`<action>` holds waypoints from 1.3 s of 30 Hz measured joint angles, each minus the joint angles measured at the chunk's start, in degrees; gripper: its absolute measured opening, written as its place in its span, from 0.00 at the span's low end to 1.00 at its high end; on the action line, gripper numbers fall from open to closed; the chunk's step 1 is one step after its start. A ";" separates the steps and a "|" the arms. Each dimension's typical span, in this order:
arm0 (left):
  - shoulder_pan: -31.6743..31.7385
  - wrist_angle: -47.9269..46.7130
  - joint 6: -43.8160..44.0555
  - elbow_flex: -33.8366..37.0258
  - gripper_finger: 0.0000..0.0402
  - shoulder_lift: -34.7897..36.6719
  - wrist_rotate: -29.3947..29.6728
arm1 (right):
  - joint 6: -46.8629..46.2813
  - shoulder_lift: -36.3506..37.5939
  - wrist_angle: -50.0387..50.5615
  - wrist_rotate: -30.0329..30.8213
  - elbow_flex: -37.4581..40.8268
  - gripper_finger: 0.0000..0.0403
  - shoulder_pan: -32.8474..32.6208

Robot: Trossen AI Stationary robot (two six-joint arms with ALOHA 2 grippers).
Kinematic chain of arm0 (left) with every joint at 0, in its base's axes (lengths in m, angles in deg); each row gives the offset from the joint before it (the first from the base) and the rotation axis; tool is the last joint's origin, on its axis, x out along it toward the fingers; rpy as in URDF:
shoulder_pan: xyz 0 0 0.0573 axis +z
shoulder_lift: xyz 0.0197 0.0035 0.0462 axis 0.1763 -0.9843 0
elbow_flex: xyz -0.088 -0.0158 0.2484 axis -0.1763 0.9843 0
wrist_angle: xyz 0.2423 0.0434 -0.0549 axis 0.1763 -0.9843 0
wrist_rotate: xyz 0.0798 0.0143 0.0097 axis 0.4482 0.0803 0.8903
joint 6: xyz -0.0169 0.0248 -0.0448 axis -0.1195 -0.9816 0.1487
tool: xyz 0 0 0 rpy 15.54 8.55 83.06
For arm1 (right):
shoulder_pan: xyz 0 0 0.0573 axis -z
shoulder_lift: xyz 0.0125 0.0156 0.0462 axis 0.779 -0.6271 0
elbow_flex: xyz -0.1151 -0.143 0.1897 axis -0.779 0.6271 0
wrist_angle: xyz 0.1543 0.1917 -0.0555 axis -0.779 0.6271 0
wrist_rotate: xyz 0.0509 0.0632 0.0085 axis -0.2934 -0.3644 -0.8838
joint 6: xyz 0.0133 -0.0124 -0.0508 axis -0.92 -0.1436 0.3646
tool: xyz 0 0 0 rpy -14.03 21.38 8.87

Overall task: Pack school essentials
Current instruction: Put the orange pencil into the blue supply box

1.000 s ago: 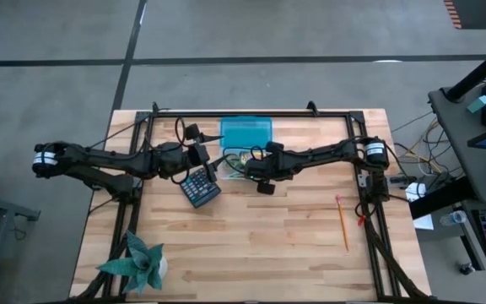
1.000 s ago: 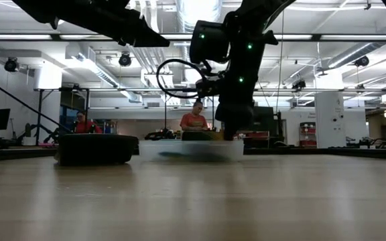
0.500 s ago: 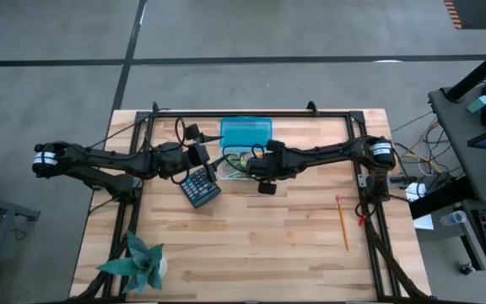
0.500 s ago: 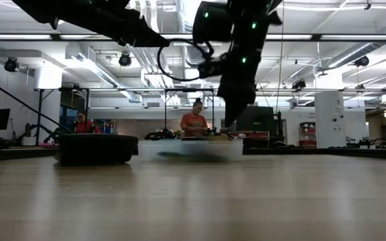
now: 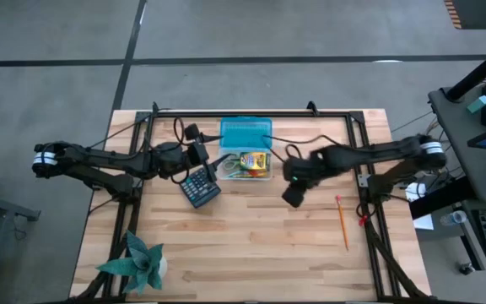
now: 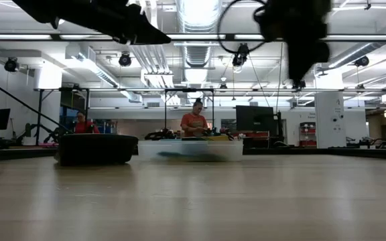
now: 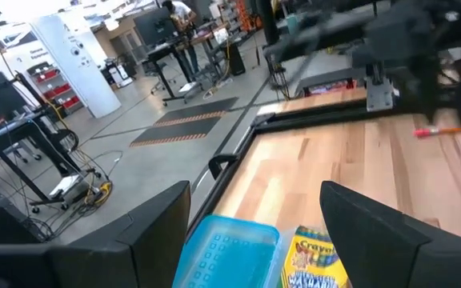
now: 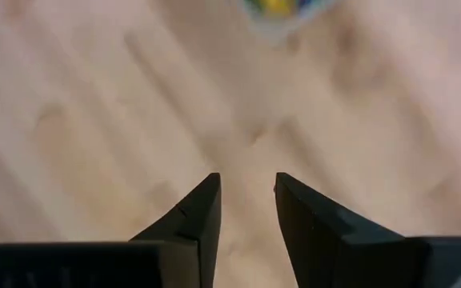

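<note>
Nearest the front edge of the table [image 5: 251, 253] stood the spiky green plant decoration [image 5: 138, 262], at the left corner, well apart from everything else. Farther in, on the right side, one orange pencil [image 5: 342, 221] lay loose on the wood beside the frame rail. The right gripper [image 5: 294, 196] hung over bare table between that pencil and the clear case [image 5: 246, 165]; in its wrist view the two fingers [image 8: 198, 214] stood a little apart with nothing between them. A dark calculator [image 5: 200, 187] lay just left of the case. The left gripper [image 5: 199, 153] sat by the case's left edge, its fingers [image 7: 154, 220] spread wide and empty. Inside the case lay the yellow-green crayon pack [image 5: 253, 160]. The teal lid [image 5: 245, 133] lay open on the far side of the case.
</note>
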 joint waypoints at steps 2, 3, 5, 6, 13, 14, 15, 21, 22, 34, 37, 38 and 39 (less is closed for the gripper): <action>-0.02 0.52 0.06 0.00 0.65 0.00 -0.02 | -6.84 2.96 0.33 -2.10 3.48 0.30 -1.87; 0.00 0.44 0.09 0.02 0.65 0.00 -0.02 | -10.24 4.28 0.74 -2.81 5.33 0.31 -2.87; 0.00 0.32 0.11 0.04 0.65 0.00 -0.02 | -17.21 6.50 1.14 -3.39 9.17 0.33 -5.06; 0.00 0.34 0.14 0.04 0.65 0.00 -0.02 | -20.85 7.46 1.20 -3.56 11.19 0.35 -6.24; 0.00 0.14 0.15 0.09 0.65 0.00 -0.02 | -33.55 10.10 2.24 -11.11 24.59 0.37 -9.86; 0.00 0.15 0.15 0.09 0.65 0.00 -0.02 | -34.47 10.33 2.65 -11.91 26.15 0.37 -10.11; -0.01 0.15 0.15 0.09 0.65 0.00 -0.02 | -34.84 10.46 3.05 -12.34 27.53 0.36 -10.40; 0.00 0.16 0.05 0.11 0.65 0.00 -0.02 | -35.70 11.07 2.74 -11.28 33.93 0.33 -10.35; -0.01 0.16 0.04 0.11 0.65 0.00 -0.02 | -35.71 10.98 2.45 -10.77 34.54 0.32 -10.34; -0.01 0.34 0.04 0.11 0.65 0.00 -0.02 | -36.31 6.59 -2.31 -11.96 37.75 0.30 -10.28; 0.00 0.15 0.04 0.11 0.65 0.00 -0.02 | -35.23 5.29 -4.50 -12.46 38.38 0.29 -10.24; 0.00 0.13 0.04 0.11 0.65 0.00 -0.02 | -34.84 4.91 -4.91 -12.49 38.37 0.28 -10.24; 0.00 0.09 0.02 0.11 0.65 0.00 -0.02 | -34.52 4.76 -5.16 -12.52 38.14 0.28 -10.17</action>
